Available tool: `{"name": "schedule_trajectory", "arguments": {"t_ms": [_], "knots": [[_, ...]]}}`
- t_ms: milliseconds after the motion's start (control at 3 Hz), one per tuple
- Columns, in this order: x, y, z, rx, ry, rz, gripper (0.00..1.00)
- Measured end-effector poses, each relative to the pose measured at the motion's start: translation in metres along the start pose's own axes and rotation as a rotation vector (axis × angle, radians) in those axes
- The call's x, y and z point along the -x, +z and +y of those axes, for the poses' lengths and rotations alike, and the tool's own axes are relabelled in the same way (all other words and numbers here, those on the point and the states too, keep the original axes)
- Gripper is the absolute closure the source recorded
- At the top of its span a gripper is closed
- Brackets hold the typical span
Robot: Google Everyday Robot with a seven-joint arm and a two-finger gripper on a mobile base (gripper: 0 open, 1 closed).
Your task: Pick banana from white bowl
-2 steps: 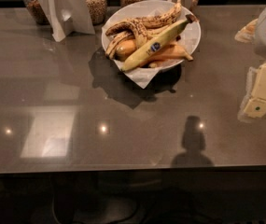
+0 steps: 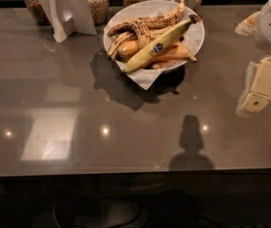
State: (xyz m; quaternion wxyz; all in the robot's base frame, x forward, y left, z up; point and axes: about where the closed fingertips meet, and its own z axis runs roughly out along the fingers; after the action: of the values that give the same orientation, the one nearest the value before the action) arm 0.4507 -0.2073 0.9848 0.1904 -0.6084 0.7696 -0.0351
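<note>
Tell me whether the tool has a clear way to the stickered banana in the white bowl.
Probably yes. The tool hangs right of the white bowl with only tabletop between, and the banana lies atop the other bananas, uncovered.

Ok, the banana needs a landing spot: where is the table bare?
The front half of the table, from the white bowl to the near edge, is bare. The back is crowded: bowl, jars, stand. The gripper hangs at right.

The bowl (image 2: 198, 32) sits rear-centre on the table (image 2: 78, 103), with the banana (image 2: 159, 46) lying across the other bananas (image 2: 140, 25) in it. Jars (image 2: 97, 4) stand behind it to the left. The claw (image 2: 253, 102) hangs to the right, well apart.
</note>
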Motion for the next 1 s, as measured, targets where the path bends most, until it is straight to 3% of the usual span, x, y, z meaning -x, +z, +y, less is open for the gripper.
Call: {"name": "schedule_trajectory", "arguments": {"t_ms": [667, 1000], "knots": [[0.056, -0.021, -0.029, -0.092, -0.098, -0.161, 0.0], [0.093, -0.024, -0.036, -0.101, -0.179, -0.221, 0.0]]}}
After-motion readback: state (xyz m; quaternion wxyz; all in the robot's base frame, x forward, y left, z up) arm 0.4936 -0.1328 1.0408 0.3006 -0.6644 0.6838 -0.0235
